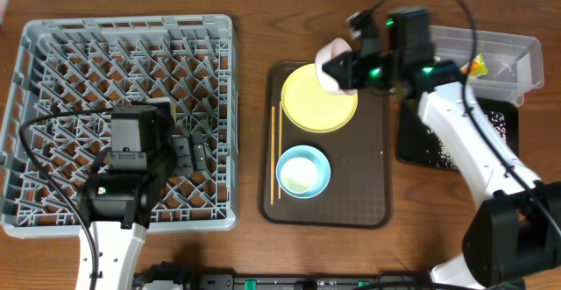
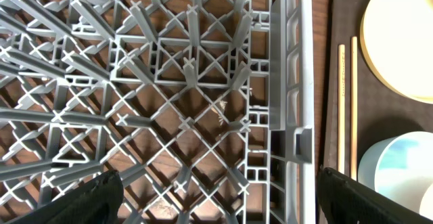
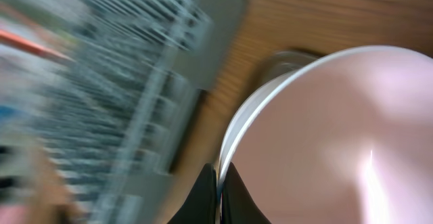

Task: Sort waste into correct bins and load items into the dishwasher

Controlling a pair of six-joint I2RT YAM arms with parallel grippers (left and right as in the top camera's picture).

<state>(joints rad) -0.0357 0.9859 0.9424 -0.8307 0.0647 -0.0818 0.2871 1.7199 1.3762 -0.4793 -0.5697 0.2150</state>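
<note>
My right gripper (image 1: 346, 67) is shut on the rim of the pinkish-white bowl (image 1: 331, 60), which hangs tilted over the far edge of the yellow plate (image 1: 317, 99). In the right wrist view the black fingertips (image 3: 206, 190) pinch the bowl's (image 3: 325, 143) white rim; that view is blurred. My left gripper (image 1: 188, 154) stands wide open over the right part of the grey dishwasher rack (image 1: 53, 45), its fingers (image 2: 88, 200) holding nothing. The light blue bowl (image 1: 303, 171) and the chopsticks (image 1: 273, 150) lie on the brown tray.
The brown serving tray (image 1: 372, 194) sits in the middle. At the right are a clear tub (image 1: 513, 58) holding an orange-green wrapper (image 1: 476, 65) and a black tray (image 1: 456, 145) dotted with whitish scraps. Cables run over the rack and the tub.
</note>
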